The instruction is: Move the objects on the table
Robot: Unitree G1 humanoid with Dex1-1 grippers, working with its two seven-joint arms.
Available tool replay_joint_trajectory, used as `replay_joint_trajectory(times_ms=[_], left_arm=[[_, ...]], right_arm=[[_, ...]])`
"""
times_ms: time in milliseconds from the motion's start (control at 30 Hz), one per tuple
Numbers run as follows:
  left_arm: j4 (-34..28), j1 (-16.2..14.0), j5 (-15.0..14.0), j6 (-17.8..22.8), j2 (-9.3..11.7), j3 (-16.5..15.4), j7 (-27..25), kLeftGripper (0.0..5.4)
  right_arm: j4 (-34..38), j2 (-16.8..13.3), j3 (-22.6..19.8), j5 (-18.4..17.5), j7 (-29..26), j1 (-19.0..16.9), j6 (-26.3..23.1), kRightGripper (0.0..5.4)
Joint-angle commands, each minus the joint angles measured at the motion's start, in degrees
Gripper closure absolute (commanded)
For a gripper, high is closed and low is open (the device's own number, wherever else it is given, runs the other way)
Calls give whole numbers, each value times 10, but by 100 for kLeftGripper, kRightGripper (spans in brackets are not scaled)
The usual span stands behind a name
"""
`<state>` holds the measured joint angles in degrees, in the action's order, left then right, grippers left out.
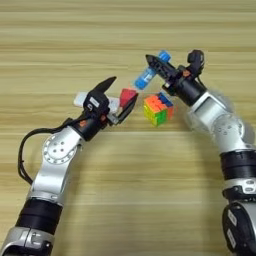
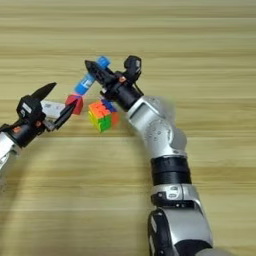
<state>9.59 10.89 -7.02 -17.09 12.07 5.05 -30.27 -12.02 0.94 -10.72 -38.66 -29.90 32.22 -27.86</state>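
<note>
Midway, by the look: small blue tube (image 1: 149, 74) pinched in right gripper (image 1: 156, 64) above the table (image 1: 125, 190); left gripper (image 1: 121, 93) spread wide beside small red cube (image 1: 127, 95) (multicoloured puzzle cube (image 1: 158, 107) untouched).

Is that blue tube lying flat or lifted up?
Lifted and tilted. The blue tube sits slanted at the right gripper, cap end highest, lower end pointing down toward the red cube.

Right gripper (image 2: 96, 70) at blue tube (image 2: 89, 78), seemingly gripping it; left gripper (image 2: 56, 101) spread beside red cube (image 2: 74, 103); puzzle cube (image 2: 102, 114) on table (image 2: 200, 60).
</note>
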Motion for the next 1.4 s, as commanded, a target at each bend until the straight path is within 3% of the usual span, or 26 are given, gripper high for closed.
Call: replay_joint_trajectory(times_ms=[33,467,800,1033,1400], left_arm=[[-4,11,-2,11,2,-10,10,112],[-10,22,-12,33,-13,-38,52,0],[-30,17,-6,50,-20,-39,66,0],[-44,13,-5,60,-20,-39,71,0],[-55,9,-5,67,-18,-41,75,0]], right_arm=[[58,-37,-15,6,21,-3,1,400],[184,-136,-47,53,68,-96,11,400],[218,-240,-122,38,85,-166,-54,400],[180,-271,-144,39,84,-186,-84,400],[69,-281,-79,76,38,-195,-96,400]])
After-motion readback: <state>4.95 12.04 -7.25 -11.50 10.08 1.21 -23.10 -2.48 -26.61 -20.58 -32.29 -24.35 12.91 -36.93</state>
